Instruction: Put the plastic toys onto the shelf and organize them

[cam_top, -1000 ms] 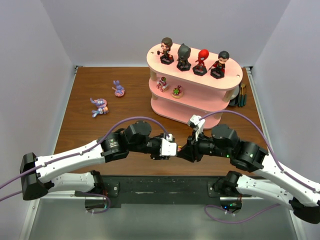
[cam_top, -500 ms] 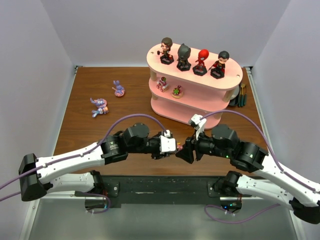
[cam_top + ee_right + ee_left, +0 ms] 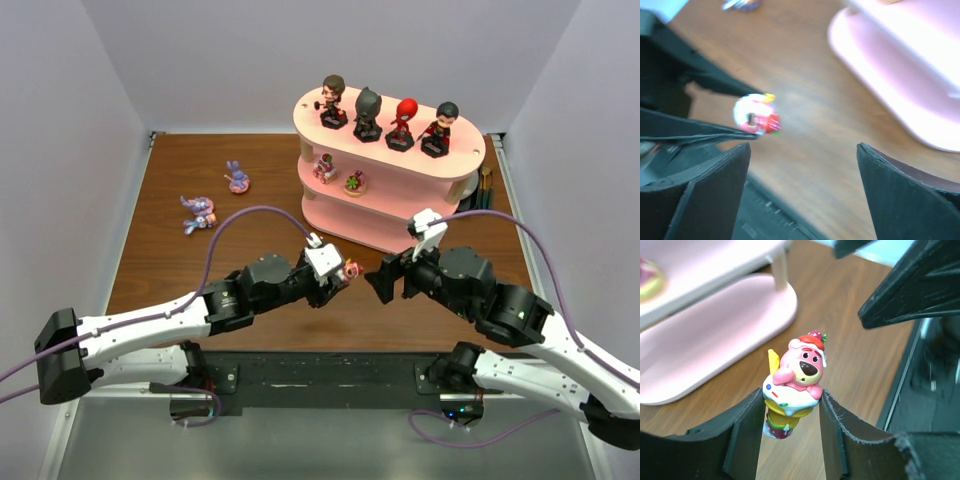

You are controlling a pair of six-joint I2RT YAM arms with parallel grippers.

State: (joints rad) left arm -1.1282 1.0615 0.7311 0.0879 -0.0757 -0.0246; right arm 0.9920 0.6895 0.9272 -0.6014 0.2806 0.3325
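Observation:
A pink bear toy (image 3: 797, 377) on an ice-cream cone hangs above the table, with my left gripper (image 3: 790, 415) shut on its cone. In the top view this toy (image 3: 350, 270) sits at the left gripper (image 3: 343, 273), just in front of the shelf (image 3: 400, 162). My right gripper (image 3: 383, 283) stands open and empty a short way to its right. In the right wrist view the toy (image 3: 756, 115) is blurred, beyond the right gripper (image 3: 802, 170). Several big-headed figurines (image 3: 368, 112) stand on the top board and two tiny ones (image 3: 324, 166) on the middle board. Two purple creatures (image 3: 237, 178) (image 3: 198, 212) lie on the table at left.
Dark pens (image 3: 484, 190) lie against the shelf's right end. The shelf's pink bottom board (image 3: 715, 340) (image 3: 900, 75) is close ahead of both grippers. Grey walls close in the table on the left, right and back. Both arm bases sit at the near edge.
The right gripper has opened and moved toward the shelf and slightly right. The left gripper, with the pink bear toy in it, has shifted toward the shelf.

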